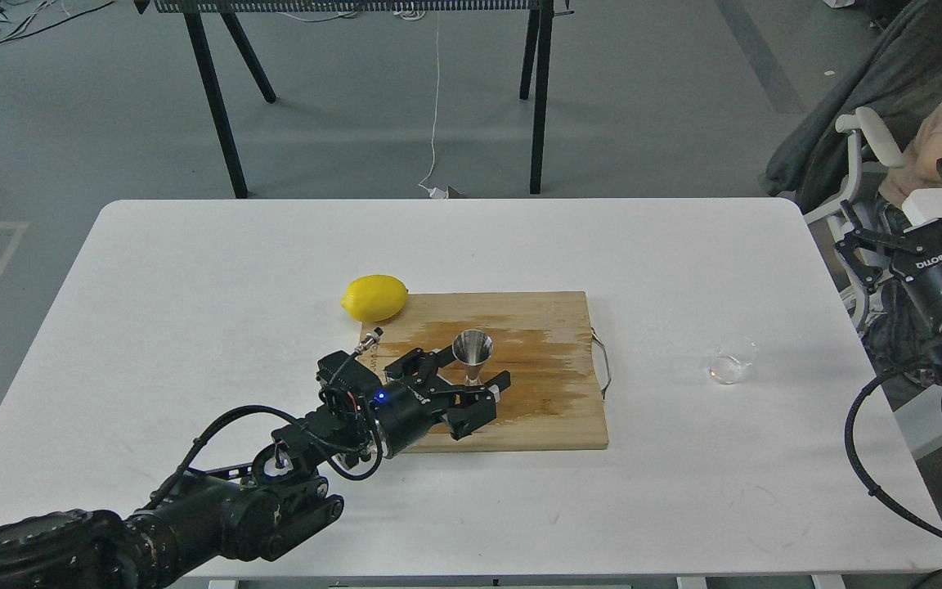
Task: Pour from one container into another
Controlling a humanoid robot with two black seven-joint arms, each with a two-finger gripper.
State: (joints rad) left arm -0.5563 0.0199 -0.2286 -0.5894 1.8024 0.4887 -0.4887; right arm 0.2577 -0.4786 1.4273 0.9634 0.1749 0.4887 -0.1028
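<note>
White table (pixel 193 343) on grey floor, wooden cutting board (pixel 536 409) at centre, steel jigger (pixel 472 353) upright on it, left end effector (pixel 479 384) spread around its waist, seemingly not yet touching, lemon (pixel 374 297) at the board's corner, glass cup (pixel 733 359) well right, right end effector (pixel 912 209) spread, off the table's edge.

Table (pixel 193 327): plain white. Board (pixel 553 417): light tan wood, streaked with darker brown patches across the middle. Lemon (pixel 374 297): bright yellow. Jigger (pixel 472 353): shiny silver steel. Cup (pixel 733 359): clear, colourless. Left gripper (pixel 471 384): black, with a small blue light on the wrist. Right gripper (pixel 917 204): black, white lettering on the body, silver ring behind. Floor (pixel 643 98): grey. Far table legs (pixel 213 98): black.
</note>
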